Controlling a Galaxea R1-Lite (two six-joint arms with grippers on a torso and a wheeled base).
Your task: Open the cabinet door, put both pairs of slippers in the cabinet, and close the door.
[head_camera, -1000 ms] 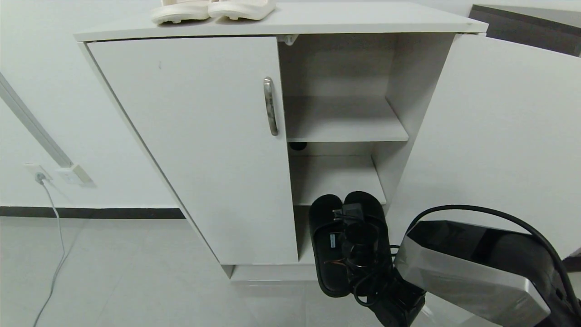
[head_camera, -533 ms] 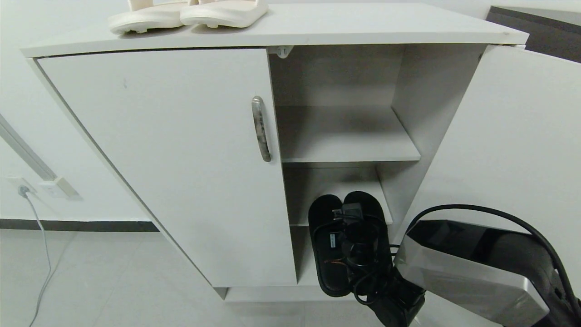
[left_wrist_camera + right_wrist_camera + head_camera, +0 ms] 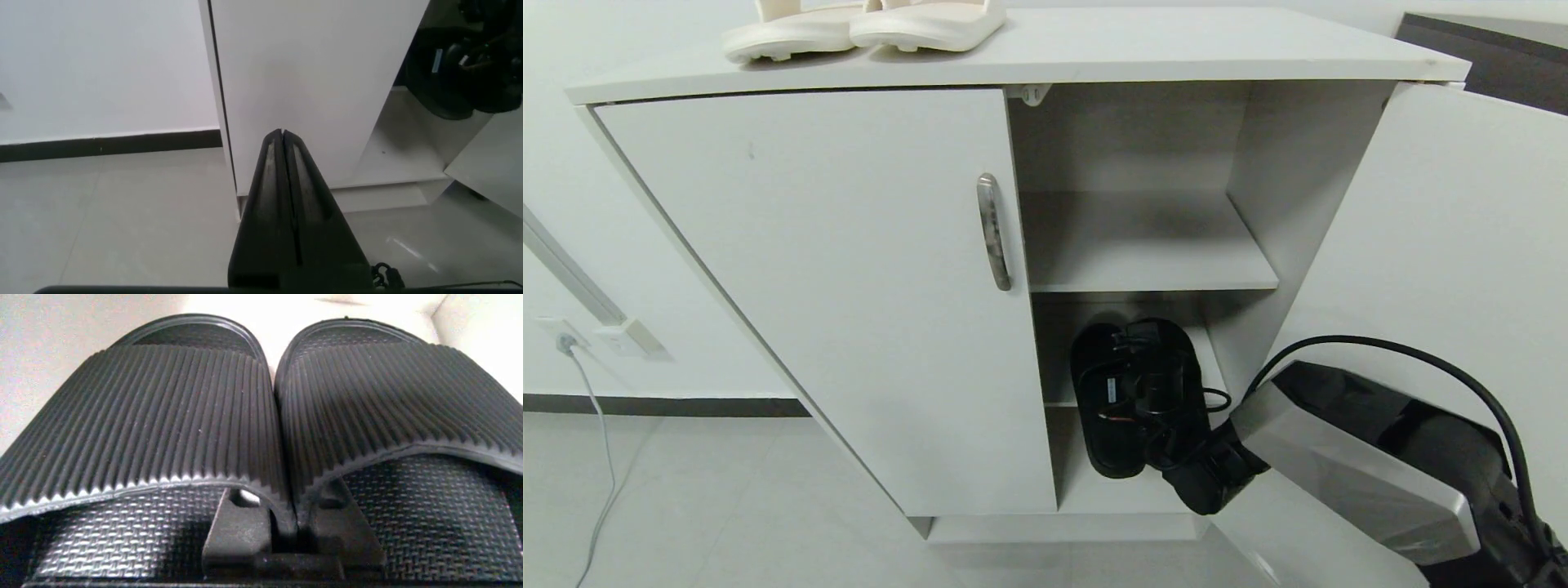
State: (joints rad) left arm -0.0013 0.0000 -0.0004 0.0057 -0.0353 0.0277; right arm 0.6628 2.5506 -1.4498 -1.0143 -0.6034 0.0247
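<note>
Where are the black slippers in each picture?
Head view: black slippers low in the cabinet's open side, held by the right gripper.
Left wrist view: black slippers far off, past the closed door.
Right wrist view: black slippers very near, ribbed straps side by side.
Shared landmark: the closed door, beside them in the head and left wrist views.

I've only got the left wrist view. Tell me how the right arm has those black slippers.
Observer: The right gripper has its jaws shut on the inner edges of both black slippers, pinching the pair together.
Operator: Report the other pair.
Observer: The cream slippers sit on the cabinet top, toward its left end.
Operator: Give me the right door's state.
Observer: The right door is swung wide open.
</note>
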